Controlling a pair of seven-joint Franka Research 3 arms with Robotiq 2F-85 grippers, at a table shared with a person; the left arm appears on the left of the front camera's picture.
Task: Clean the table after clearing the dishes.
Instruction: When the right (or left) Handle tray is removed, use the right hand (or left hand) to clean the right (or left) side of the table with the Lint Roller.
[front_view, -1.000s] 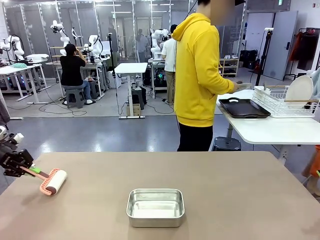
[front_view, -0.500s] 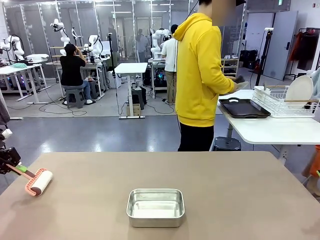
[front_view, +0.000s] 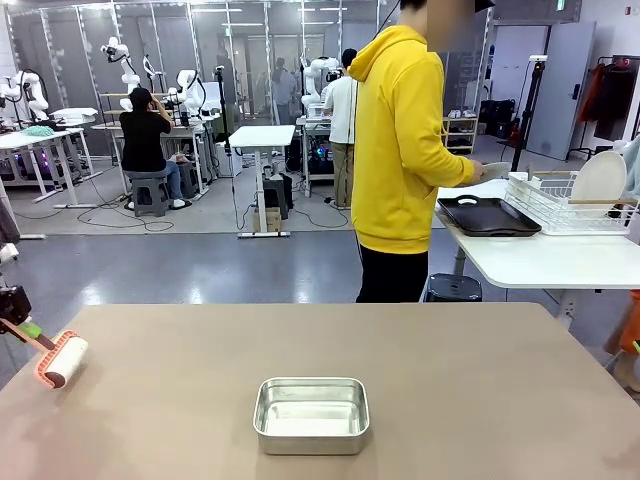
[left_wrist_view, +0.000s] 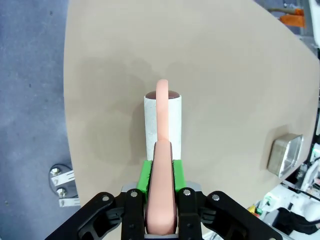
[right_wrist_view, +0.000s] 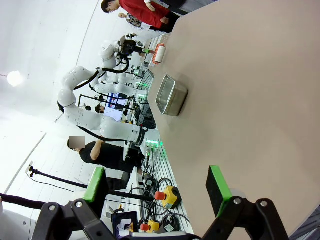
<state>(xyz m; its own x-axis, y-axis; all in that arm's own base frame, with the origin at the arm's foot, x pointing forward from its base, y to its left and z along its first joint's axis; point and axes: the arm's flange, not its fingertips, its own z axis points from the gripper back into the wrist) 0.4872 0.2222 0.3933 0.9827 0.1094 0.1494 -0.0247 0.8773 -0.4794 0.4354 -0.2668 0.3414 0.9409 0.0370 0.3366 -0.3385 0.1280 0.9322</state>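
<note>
The taupe table (front_view: 450, 380) lies in front of me. At its left edge my left gripper (front_view: 22, 322) is shut on the pink handle of a lint roller (front_view: 62, 360), whose white roll is held just above the tabletop. In the left wrist view, the left gripper (left_wrist_view: 162, 171) clamps that handle between green pads, with the roller (left_wrist_view: 162, 125) straight ahead above the table (left_wrist_view: 235, 75). My right gripper (right_wrist_view: 156, 187) is open and holds nothing, hovering off the table (right_wrist_view: 250, 75). Of the dishes, a dark tray (front_view: 488, 215) and a white plate (front_view: 600, 180) are on the white side table.
A shiny steel pan (front_view: 311, 413) sits near the table's front middle, also seen as a steel pan (right_wrist_view: 171, 95) and a steel pan (left_wrist_view: 285, 155). A person in a yellow hoodie (front_view: 400, 150) stands beyond the far edge, turned to the white table with a wire rack (front_view: 560, 205).
My left gripper has drawn the lint roller leftward above the tabletop to the left edge. The person's hands have shifted at the side table.
</note>
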